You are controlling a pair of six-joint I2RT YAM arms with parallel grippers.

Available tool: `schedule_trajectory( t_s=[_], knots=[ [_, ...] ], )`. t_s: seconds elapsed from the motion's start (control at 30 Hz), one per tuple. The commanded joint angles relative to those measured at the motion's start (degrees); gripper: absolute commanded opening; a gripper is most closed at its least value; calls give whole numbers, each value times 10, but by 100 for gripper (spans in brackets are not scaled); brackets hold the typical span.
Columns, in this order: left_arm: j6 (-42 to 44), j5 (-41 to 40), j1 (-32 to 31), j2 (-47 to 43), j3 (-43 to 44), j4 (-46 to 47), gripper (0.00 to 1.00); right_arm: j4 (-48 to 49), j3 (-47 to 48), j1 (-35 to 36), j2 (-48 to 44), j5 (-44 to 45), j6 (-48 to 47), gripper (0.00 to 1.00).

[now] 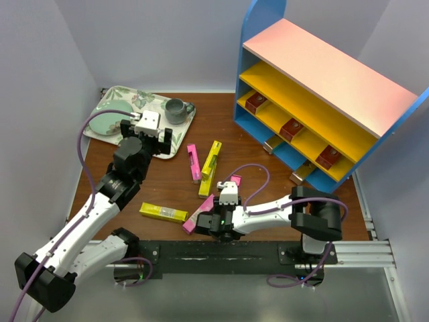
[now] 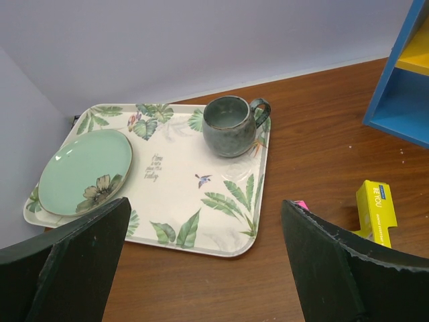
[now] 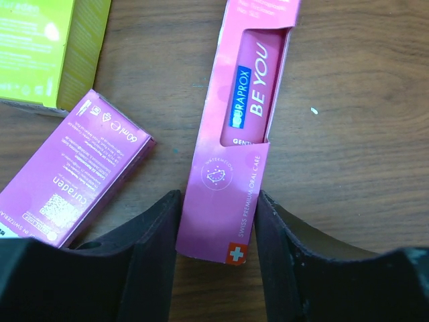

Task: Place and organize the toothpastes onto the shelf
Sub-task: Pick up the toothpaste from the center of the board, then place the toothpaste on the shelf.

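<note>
My right gripper [image 1: 212,221] [image 3: 218,228] is low over the table, its two fingers pressed against the sides of a bright pink toothpaste carton [image 3: 234,147] [image 1: 196,217] that lies flat on the wood. A second pink carton [image 3: 87,174] lies just left of it, with a yellow one [image 3: 47,47] beyond. More toothpastes lie mid-table: yellow [image 1: 163,212], pink [image 1: 194,162], yellow [image 1: 211,157]. Dark red cartons [image 1: 291,128] stand on the shelf [image 1: 322,74]. My left gripper [image 1: 151,139] [image 2: 208,261] hangs open and empty over the near corner of the floral tray.
The floral tray [image 1: 114,99] [image 2: 221,249] at the back left carries a grey mug [image 1: 176,111] [image 2: 231,125] and a green plate [image 1: 106,125] [image 2: 84,171]. White walls close in both sides. A yellow carton [image 2: 377,209] lies right of the left gripper.
</note>
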Motion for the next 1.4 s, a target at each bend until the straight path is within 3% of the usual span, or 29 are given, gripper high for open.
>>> schedule_trajectory(
  t_s=[0.0,0.13,0.4,0.67,1.0,1.37],
  knots=[
    [-11,0,6,-1,3,18,100,-20,0,-2,-12,35,38,40],
    [-11,2,6,-1,2,18,100,-46,-9,-1,-32,46,42,33],
    [-10,6,6,3,3,18,100,-61,-4,-1,-114,78,-44,21],
    [-10,9,8,7,3,18,100,-56,41,-17,-205,92,-188,13],
    [-10,10,11,9,3,18,100,33,115,-134,-291,57,-390,14],
    [-10,12,12,13,2,18,100,110,264,-289,-217,-5,-541,15]
  ],
)
